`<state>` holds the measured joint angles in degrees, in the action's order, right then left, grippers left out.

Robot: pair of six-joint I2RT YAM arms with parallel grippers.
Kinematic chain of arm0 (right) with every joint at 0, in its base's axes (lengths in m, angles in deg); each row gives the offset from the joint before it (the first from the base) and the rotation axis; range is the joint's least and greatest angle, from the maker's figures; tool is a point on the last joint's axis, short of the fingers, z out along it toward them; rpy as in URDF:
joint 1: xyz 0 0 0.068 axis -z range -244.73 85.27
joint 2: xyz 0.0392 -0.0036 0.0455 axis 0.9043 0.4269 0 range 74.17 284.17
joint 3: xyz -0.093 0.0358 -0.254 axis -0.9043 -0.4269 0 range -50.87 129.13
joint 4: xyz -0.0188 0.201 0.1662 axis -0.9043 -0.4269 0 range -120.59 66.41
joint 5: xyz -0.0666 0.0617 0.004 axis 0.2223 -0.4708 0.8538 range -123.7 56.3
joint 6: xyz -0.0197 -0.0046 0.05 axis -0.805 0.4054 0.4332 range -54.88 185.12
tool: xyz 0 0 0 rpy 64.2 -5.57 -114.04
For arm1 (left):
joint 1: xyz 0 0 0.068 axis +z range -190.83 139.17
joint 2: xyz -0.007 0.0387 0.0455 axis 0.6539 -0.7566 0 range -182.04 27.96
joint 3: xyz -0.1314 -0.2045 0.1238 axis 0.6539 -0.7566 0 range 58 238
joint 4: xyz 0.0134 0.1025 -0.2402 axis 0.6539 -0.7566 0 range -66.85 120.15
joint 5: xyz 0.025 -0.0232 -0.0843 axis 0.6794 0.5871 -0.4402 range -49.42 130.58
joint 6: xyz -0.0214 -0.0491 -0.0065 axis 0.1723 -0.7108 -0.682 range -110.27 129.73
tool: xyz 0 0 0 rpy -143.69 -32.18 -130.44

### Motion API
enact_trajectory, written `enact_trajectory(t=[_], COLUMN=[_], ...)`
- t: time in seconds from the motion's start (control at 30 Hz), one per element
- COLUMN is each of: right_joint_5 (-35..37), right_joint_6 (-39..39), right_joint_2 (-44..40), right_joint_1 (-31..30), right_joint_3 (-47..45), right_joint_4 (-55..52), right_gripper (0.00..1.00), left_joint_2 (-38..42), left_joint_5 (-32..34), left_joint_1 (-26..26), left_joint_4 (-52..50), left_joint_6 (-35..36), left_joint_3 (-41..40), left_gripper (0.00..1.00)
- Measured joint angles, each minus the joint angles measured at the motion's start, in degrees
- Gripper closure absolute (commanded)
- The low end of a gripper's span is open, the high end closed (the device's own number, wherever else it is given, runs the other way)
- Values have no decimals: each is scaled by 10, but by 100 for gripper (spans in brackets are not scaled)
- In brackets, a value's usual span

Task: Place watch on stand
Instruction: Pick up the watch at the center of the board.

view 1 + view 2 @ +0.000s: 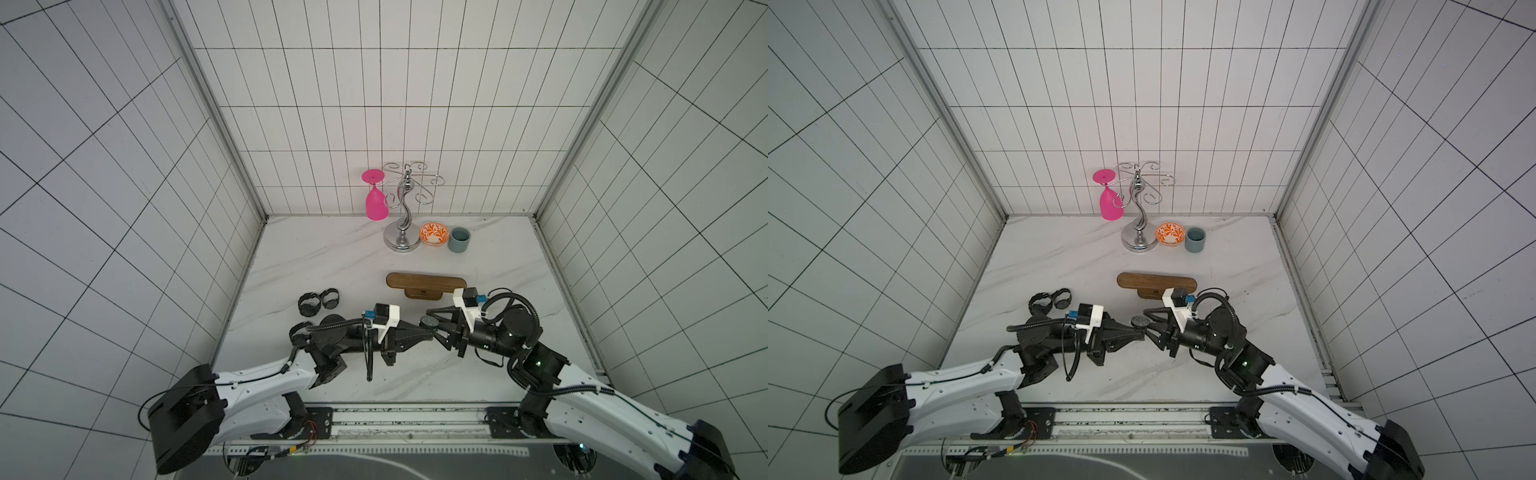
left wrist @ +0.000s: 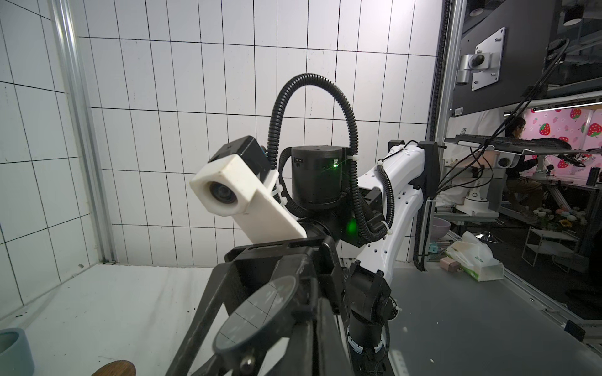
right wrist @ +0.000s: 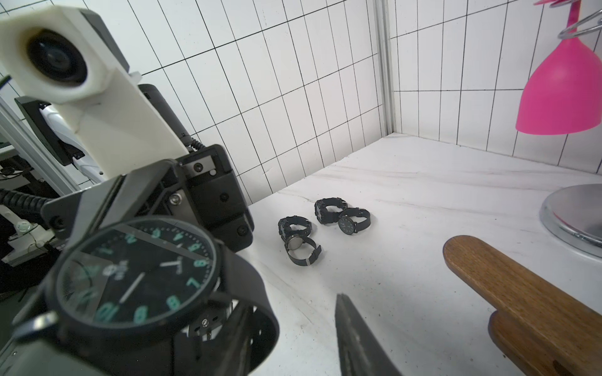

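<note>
A black watch [image 1: 428, 321] [image 1: 1139, 321] with green numerals [image 3: 136, 270] hangs in mid-air between my two grippers, above the table's front middle. My left gripper [image 1: 425, 332] [image 2: 313, 312] is shut on its strap, beside the dial [image 2: 257, 322]. Facing it, my right gripper [image 1: 433, 326] [image 3: 293, 341] has its jaws apart. One of its fingers [image 3: 241, 338] sits at the strap loop, and the other finger [image 3: 355, 341] stands clear of it. The stand [image 1: 424, 281] [image 1: 1154, 281] [image 3: 521, 293], a brown wooden bar on a base of the same wood, lies just behind the grippers with nothing on it.
Several more black watches [image 1: 320, 301] [image 3: 325, 224] lie on the marble at the left. At the back stand a chrome curly-armed rack [image 1: 403, 216] with a pink glass [image 1: 376, 203] hanging on it, an orange-patterned bowl [image 1: 434, 233] and a grey cup [image 1: 459, 239].
</note>
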<state>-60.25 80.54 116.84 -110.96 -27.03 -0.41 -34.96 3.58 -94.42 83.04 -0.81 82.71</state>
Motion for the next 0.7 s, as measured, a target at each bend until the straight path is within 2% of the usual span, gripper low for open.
enact_trajectory(t=[0.2, 0.27, 0.37, 0.4, 0.47, 0.6, 0.7], right_joint_5=[-12, -21, -26, -23, -11, 37, 70], right_joint_6=[2, 4, 6, 4, 1, -10, -24], right_joint_2=[20, 31, 42, 42, 38, 14, -12], right_joint_1=[0, 0, -3, -3, -5, -7, -8], right_joint_3=[0, 0, 0, 0, 0, 0, 0], right_joint_4=[24, 35, 42, 42, 38, 16, -2], right_gripper=[58, 67, 94, 96, 100, 100, 100], left_joint_2=[-7, -13, -22, -22, -22, -13, 3], left_joint_5=[-12, -19, -26, -27, -24, -16, -2], left_joint_1=[-2, -4, -6, -6, -6, -6, -6], left_joint_4=[2, 2, 1, 0, -2, -29, -58], left_joint_6=[-5, -6, -6, -6, -4, 11, 28], left_joint_3=[0, 0, 0, 0, 0, 0, -2], left_gripper=[100, 100, 100, 100, 100, 100, 86])
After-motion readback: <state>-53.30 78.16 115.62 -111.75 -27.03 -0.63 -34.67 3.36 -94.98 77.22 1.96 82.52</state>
